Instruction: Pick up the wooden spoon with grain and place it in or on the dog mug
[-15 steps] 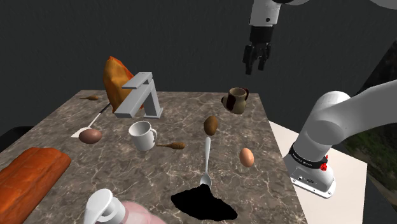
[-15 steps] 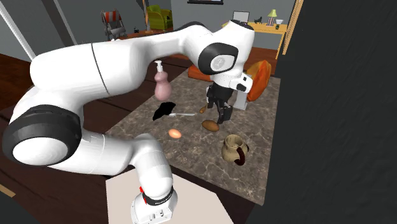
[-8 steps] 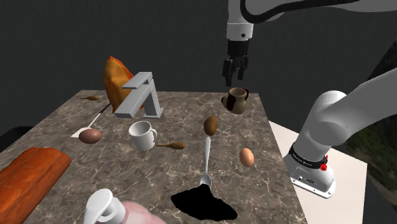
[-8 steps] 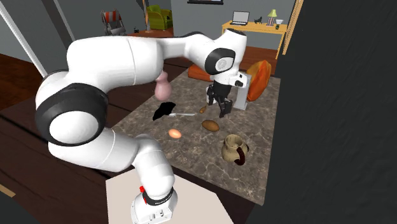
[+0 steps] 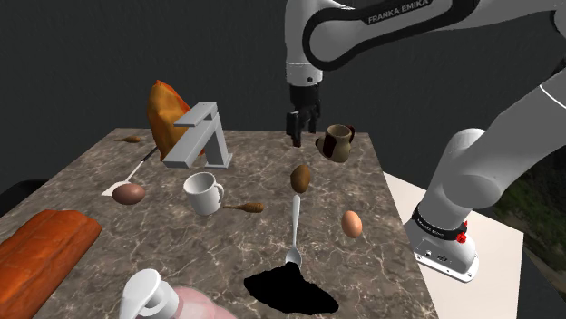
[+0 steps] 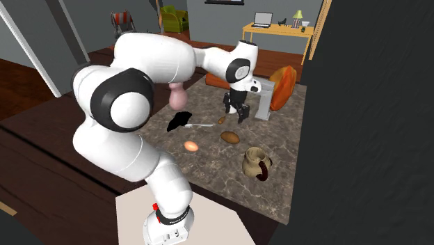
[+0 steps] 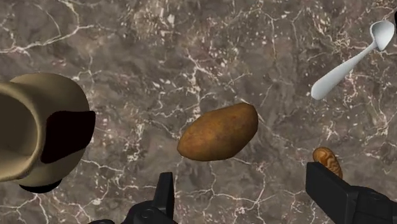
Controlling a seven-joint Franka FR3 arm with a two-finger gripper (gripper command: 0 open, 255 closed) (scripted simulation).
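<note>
The wooden spoon (image 5: 243,207) is small and brown and lies flat on the marble table (image 5: 82,186), beside a white mug (image 5: 202,192). Its brown end (image 7: 327,161) shows by one finger in the wrist view. The dog mug (image 5: 337,142) is tan with dark brown patches and stands near the table's far corner; it also shows in the second exterior view (image 6: 256,163) and the wrist view (image 7: 38,133). My gripper (image 5: 297,134) hangs open and empty above the table, just to the shoulder view's left of the dog mug, over a brown potato (image 7: 218,132).
A grey metal spoon (image 5: 294,231) lies between the potato (image 5: 301,177) and a black patch (image 5: 290,288). An egg (image 5: 352,223), a grey faucet (image 5: 201,138), an orange bag (image 5: 166,113), a bread loaf (image 5: 41,249) and a pink soap bottle (image 6: 177,94) also stand on the table.
The arm swung toward the shoulder view's left and came down, from high beyond the dog mug to a hover beside it. The fingers stayed open; nothing on the table moved.
</note>
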